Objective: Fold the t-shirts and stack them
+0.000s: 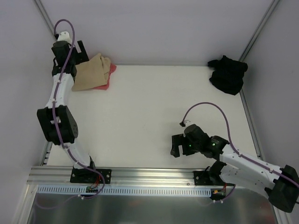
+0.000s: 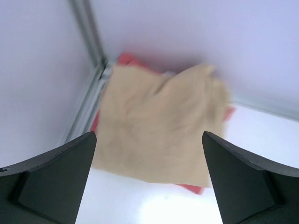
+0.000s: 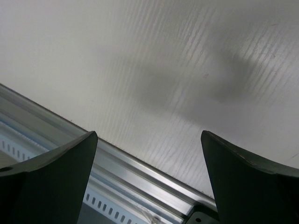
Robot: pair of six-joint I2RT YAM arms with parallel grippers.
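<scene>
**Three cameras are watching: one overhead, one riding on each of my wrists.**
The overhead one is looking down from above and behind my bases, taking in the whole table (image 1: 140, 116) from afar. My left wrist camera is peering between my left fingers (image 2: 51, 177), close on the tan shirt (image 2: 159, 130) over the red shirt (image 2: 128, 59) in the far-left corner, which the overhead view is sharing. My right one is staring close at tabletop and near rail (image 3: 140, 172).
</scene>
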